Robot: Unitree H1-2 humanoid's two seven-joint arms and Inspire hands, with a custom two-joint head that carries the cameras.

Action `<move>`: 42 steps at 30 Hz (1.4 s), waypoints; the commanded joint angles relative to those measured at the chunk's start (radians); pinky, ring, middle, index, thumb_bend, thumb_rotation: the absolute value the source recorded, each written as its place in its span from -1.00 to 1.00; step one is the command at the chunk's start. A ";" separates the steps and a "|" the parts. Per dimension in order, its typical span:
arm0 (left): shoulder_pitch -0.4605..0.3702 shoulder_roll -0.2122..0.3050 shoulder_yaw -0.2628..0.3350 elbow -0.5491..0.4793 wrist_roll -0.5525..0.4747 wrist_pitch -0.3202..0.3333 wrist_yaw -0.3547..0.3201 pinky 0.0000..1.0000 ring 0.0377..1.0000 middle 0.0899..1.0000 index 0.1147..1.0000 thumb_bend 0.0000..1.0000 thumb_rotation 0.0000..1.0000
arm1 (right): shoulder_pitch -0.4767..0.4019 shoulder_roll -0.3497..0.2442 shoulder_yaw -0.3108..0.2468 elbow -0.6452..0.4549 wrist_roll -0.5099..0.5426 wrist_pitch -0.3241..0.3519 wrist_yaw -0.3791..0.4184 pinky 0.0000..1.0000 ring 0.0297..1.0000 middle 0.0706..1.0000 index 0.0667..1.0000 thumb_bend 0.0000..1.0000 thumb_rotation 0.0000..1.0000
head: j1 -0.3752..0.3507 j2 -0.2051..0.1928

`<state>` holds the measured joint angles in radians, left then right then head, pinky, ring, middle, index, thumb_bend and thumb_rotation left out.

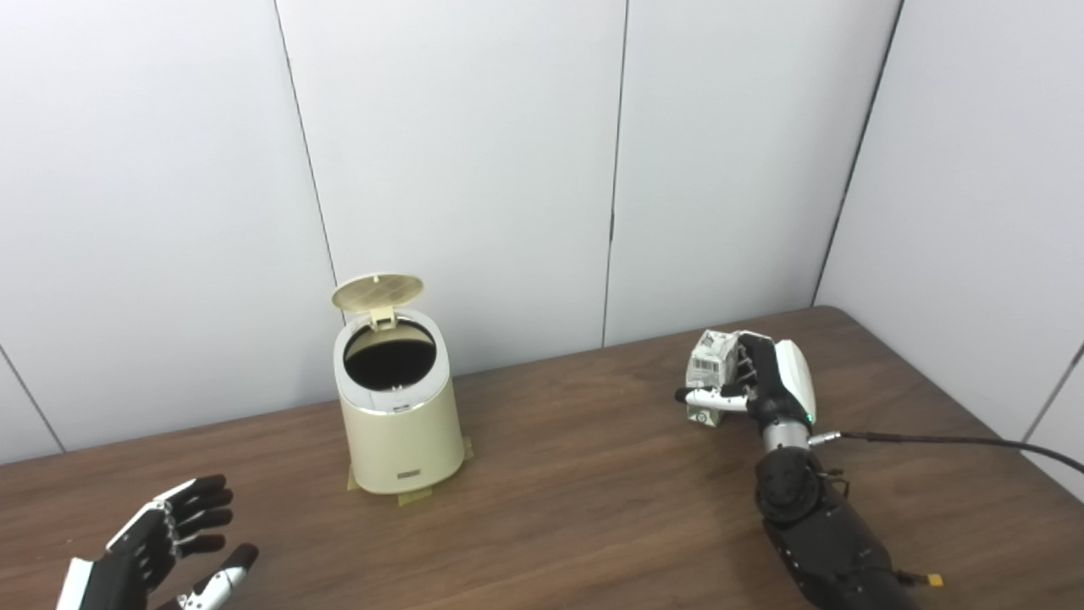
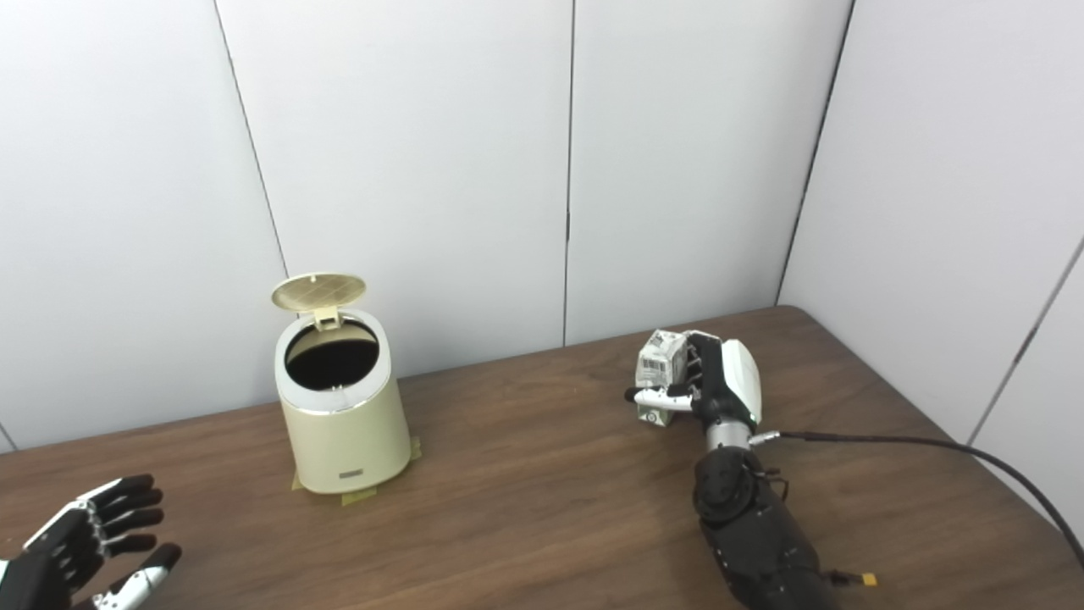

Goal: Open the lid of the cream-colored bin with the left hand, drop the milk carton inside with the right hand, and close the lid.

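Left eye view: cream-colored bin [image 1: 400, 424] stands toward the surface's [image 1: 576, 500] far edge, left of middle, lid [image 1: 378, 291] flipped up and tilted back on its rear hinge, dark opening exposed, tape strips [image 1: 415, 498] under the base. Right hand [image 1: 766, 381] near the far right corner, fingers and thumb wrapped around the milk carton [image 1: 710, 364], which is upright with its bottom at the surface; contact there is hard to tell. Black cable [image 1: 957, 440] runs off the wrist to the right edge. Right eye view: left hand [image 2: 93, 542] at the near left corner, palm facing inward, fingers spread, holding nothing, well apart from the bin.
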<state>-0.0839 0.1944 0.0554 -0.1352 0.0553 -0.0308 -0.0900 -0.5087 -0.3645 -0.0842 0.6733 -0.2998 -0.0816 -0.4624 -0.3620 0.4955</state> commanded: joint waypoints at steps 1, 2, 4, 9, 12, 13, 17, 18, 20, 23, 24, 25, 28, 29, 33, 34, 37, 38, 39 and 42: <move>-0.028 0.005 -0.003 -0.006 0.013 -0.051 0.011 0.29 0.41 0.43 0.42 0.08 -1.00 | -0.053 -0.016 -0.005 -0.123 -0.003 -0.027 0.008 -0.33 -0.28 -0.19 -0.03 0.05 -1.00 | 0.000 0.001; -0.028 0.006 -0.004 -0.003 0.017 -0.054 0.012 0.29 0.40 0.43 0.42 0.07 -1.00 | -0.050 -0.012 0.003 -0.176 -0.012 -0.005 0.021 -0.33 -0.27 -0.19 -0.03 0.05 -1.00 | 0.000 0.001; -0.027 0.008 -0.006 0.004 0.030 -0.060 0.015 0.30 0.39 0.42 0.42 0.08 -1.00 | -0.047 0.011 0.010 -0.295 -0.005 0.049 0.060 -0.31 -0.26 -0.19 -0.03 0.05 -1.00 | 0.016 -0.004; -0.026 0.000 -0.009 0.008 0.057 -0.051 0.024 0.29 0.38 0.38 0.39 0.10 -1.00 | -0.065 0.061 0.033 -0.479 0.011 0.131 0.151 -0.38 -0.31 -0.21 -0.02 0.05 -1.00 | 0.043 -0.006; -0.024 -0.011 -0.009 0.009 0.052 -0.038 0.023 0.33 0.40 0.40 0.40 0.11 -1.00 | -0.090 0.079 0.060 -0.539 -0.003 0.184 0.213 -0.39 -0.32 -0.21 -0.03 0.05 -1.00 | 0.066 -0.009; -0.023 -0.015 -0.010 0.014 0.049 -0.038 0.021 0.33 0.41 0.41 0.41 0.12 -1.00 | -0.100 0.091 0.067 -0.561 0.000 0.210 0.234 -0.38 -0.31 -0.20 -0.04 0.05 -1.00 | 0.083 -0.011; -0.024 -0.026 -0.018 0.026 0.063 -0.047 0.023 0.29 0.40 0.40 0.41 0.13 -1.00 | -0.141 0.148 0.099 -0.622 -0.004 0.262 0.283 -0.37 -0.31 -0.20 -0.04 0.05 -1.00 | 0.123 -0.014; -0.023 -0.029 -0.020 0.025 0.068 -0.045 0.025 0.28 0.39 0.40 0.41 0.13 -1.00 | -0.149 0.157 0.108 -0.631 -0.012 0.271 0.291 -0.37 -0.31 -0.19 -0.05 0.05 -1.00 | 0.131 -0.014; -0.023 -0.040 -0.026 0.026 0.080 -0.042 0.033 0.29 0.39 0.40 0.41 0.14 -1.00 | -0.165 0.179 0.124 -0.638 -0.022 0.278 0.302 -0.38 -0.32 -0.19 -0.05 0.05 -1.00 | 0.162 -0.015; -0.022 -0.059 -0.033 0.027 0.097 -0.036 0.047 0.30 0.39 0.40 0.41 0.18 -1.00 | -0.185 0.212 0.143 -0.624 -0.020 0.268 0.316 -0.39 -0.34 -0.20 -0.03 0.05 -1.00 | 0.198 -0.015; -0.022 -0.064 -0.036 0.028 0.104 -0.035 0.051 0.30 0.40 0.41 0.42 0.19 -1.00 | -0.189 0.219 0.145 -0.618 -0.018 0.260 0.318 -0.39 -0.35 -0.21 -0.03 0.05 -1.00 | 0.210 -0.016; -0.022 -0.069 -0.039 0.030 0.108 -0.037 0.055 0.31 0.40 0.41 0.42 0.19 -1.00 | -0.194 0.231 0.151 -0.610 -0.024 0.260 0.314 -0.39 -0.35 -0.21 -0.03 0.05 -1.00 | 0.217 -0.016; -0.026 -0.085 -0.048 0.040 0.126 -0.045 0.071 0.26 0.39 0.40 0.42 0.21 -0.97 | -0.206 0.263 0.163 -0.587 -0.038 0.263 0.303 -0.40 -0.35 -0.21 -0.03 0.05 -1.00 | 0.249 -0.018; -0.027 -0.090 -0.051 0.042 0.134 -0.045 0.078 0.26 0.39 0.40 0.42 0.21 -0.94 | -0.208 0.271 0.164 -0.581 -0.040 0.261 0.301 -0.40 -0.35 -0.20 -0.03 0.05 -1.00 | 0.256 -0.018; -0.032 -0.110 -0.063 0.057 0.145 -0.058 0.093 0.27 0.39 0.39 0.42 0.21 -0.90 | -0.214 0.297 0.170 -0.538 -0.035 0.215 0.302 -0.41 -0.34 -0.19 -0.04 0.05 -1.00 | 0.290 -0.019; -0.032 -0.113 -0.067 0.059 0.144 -0.060 0.095 0.28 0.39 0.38 0.42 0.21 -0.89 | -0.215 0.302 0.172 -0.526 -0.030 0.205 0.305 -0.40 -0.34 -0.19 -0.04 0.05 -1.00 | 0.302 -0.019; -0.033 -0.125 -0.073 0.064 0.144 -0.065 0.104 0.29 0.39 0.38 0.43 0.22 -0.90 | -0.223 0.312 0.178 -0.501 -0.036 0.195 0.304 -0.40 -0.33 -0.19 -0.04 0.05 -1.00 | 0.327 -0.017; -0.034 -0.129 -0.075 0.066 0.144 -0.066 0.106 0.29 0.39 0.38 0.43 0.23 -0.89 | -0.226 0.314 0.182 -0.494 -0.043 0.192 0.301 -0.41 -0.34 -0.19 -0.03 0.05 -1.00 | 0.334 -0.016; -0.034 -0.133 -0.076 0.065 0.146 -0.065 0.109 0.29 0.38 0.38 0.43 0.24 -0.89 | -0.230 0.315 0.187 -0.487 -0.051 0.191 0.297 -0.41 -0.34 -0.20 -0.03 0.05 -1.00 | 0.339 -0.015; -0.034 -0.145 -0.078 0.060 0.149 -0.052 0.117 0.30 0.39 0.39 0.42 0.26 -0.87 | -0.244 0.322 0.198 -0.464 -0.066 0.200 0.292 -0.41 -0.34 -0.19 -0.03 0.05 -1.00 | 0.362 -0.016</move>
<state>-0.0797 0.0559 -0.0205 -0.0592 0.1987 -0.0560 0.0079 -0.6693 -0.0510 0.1137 0.2329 -0.3557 0.1701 -0.1464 -0.0047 0.4786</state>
